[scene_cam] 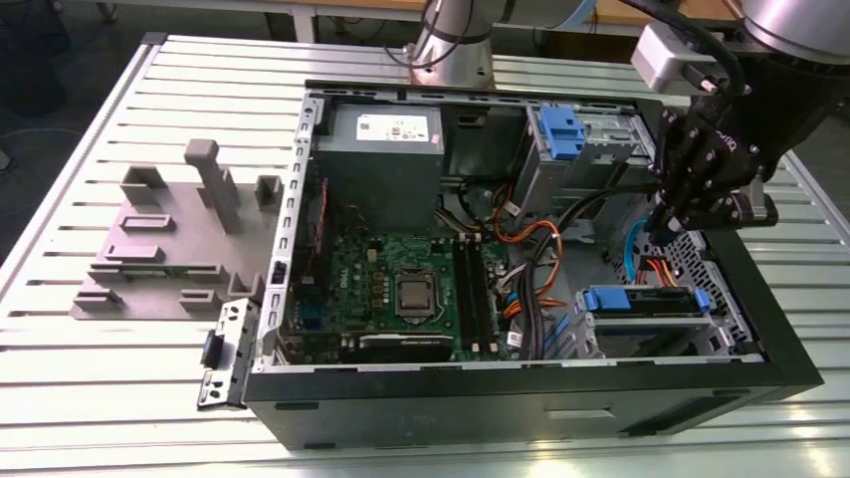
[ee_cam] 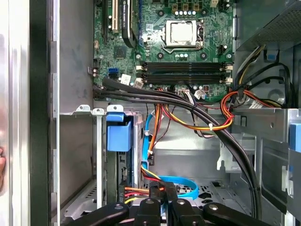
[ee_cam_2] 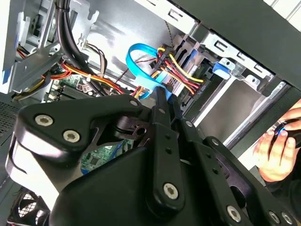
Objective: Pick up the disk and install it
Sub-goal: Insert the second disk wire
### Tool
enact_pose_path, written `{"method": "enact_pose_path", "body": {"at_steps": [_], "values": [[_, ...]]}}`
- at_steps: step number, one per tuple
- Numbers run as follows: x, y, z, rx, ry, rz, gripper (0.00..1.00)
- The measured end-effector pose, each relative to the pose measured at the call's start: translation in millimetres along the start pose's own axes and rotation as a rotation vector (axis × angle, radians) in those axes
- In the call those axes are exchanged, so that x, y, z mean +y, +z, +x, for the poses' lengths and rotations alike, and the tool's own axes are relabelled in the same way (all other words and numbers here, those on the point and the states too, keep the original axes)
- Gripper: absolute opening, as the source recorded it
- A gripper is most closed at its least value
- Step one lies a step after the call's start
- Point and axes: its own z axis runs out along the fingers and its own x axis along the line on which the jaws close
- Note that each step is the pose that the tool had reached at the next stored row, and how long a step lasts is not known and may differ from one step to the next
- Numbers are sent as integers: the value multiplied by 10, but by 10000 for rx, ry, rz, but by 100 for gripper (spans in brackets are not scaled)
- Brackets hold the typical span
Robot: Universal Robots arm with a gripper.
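Exterior view: open computer case [scene_cam: 531,398] on slatted table [scene_cam: 80,398]. Drive cage [scene_cam: 651,339] sits at the exterior view's right. Disk [scene_cam: 644,299], blue carrier front showing, is apparently already slotted in cage. Gripper [ee_cam: 169,193] hovers inside case above cage floor, jaws closed on blue cable [ee_cam: 183,181]. Judged step: install near done, seating unconfirmed. Any move calls for straight travel, since case wall and cable bundle crowd close.

You see the end effector [ee_cam: 163,200] above the drive bay, its fingertips [ee_cam: 169,192] pinched on the blue cable [ee_cam: 181,184]; motherboard [ee_cam: 188,47] beyond.
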Motion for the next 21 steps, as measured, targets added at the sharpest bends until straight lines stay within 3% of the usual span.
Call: {"method": "enact_pose_path", "body": {"at_steps": [4,9,13,15,21], "values": [[55,7,5,0,-4,136,16],[122,32,7,-1,0,423,16],[168,58,8,0,-15,597,16],[188,66,25,-5,-17,660,16],[223,95,142,-29,-14,755,16]]}}
